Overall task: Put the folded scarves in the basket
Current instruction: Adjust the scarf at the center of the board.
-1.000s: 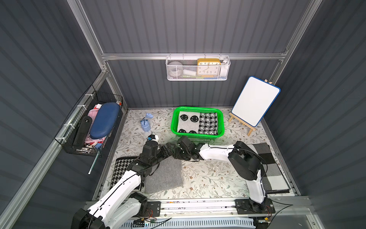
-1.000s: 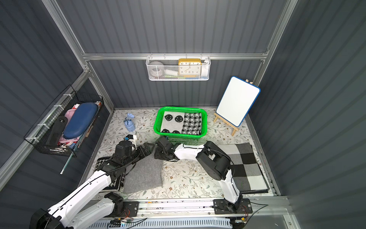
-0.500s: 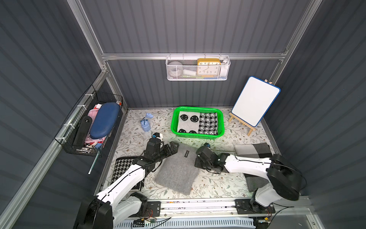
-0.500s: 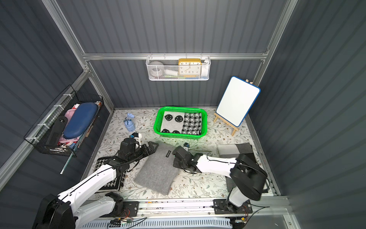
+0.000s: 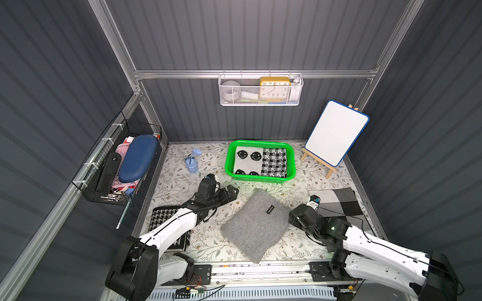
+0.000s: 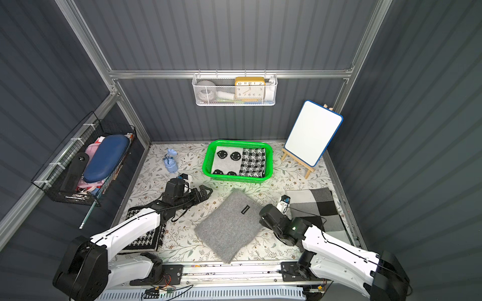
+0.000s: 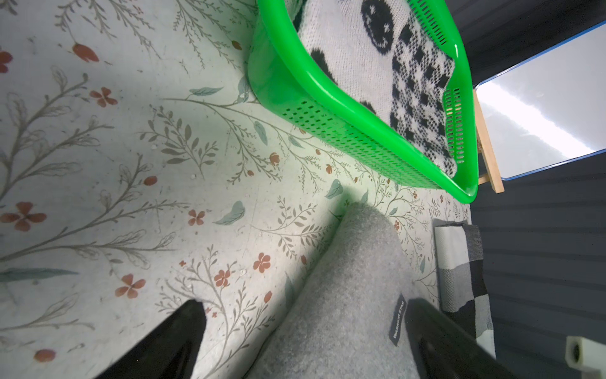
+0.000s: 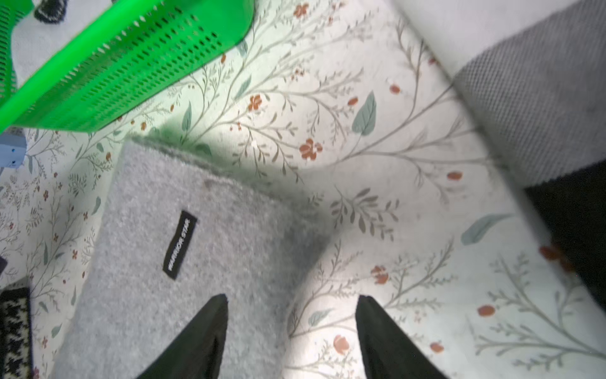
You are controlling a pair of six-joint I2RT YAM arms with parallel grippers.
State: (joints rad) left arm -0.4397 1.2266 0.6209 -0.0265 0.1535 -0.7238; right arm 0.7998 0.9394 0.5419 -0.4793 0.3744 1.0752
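Scarf, place: the grey folded scarf (image 5: pixel 257 225) is laid flat on the worktop (image 5: pixel 180 185), on the robot's side of the basket (image 5: pixel 260 179). It is near the basket but apart from it, and no part of it is inside.
Scarf, long axis: a slant is seen in both top views. The far short edge is turned toward the robot's right, the near short edge toward its left.
Scarf, pointing: one far corner is aimed at the basket's front wall. A small black label (image 5: pixel 270 209) is sewn near the far short edge.
Left end effector: the left end effector (image 5: pixel 233 191) is spread wide and nothing is pinched. It is held just beside the far corner, which is seen between its fingers in the left wrist view.
Right end effector: the right end effector (image 8: pixel 290 315) is spread and nothing is pinched. One finger (image 8: pixel 206 331) is seen over the scarf's right-hand edge, the other over bare worktop.
Direction: the scarf is found between the two, rightward of the left one and leftward of the right one.
Nearer arm: the right is judged nearer, being at the scarf's edge.
Basket: its long axis is set left to right, and its floor is covered by two patterned cloths (image 5: pixel 247 161).
Coming move: a grasp from both sides is judged necessary, then a lift away from the robot over the front wall. The slant is likely to need turning first.
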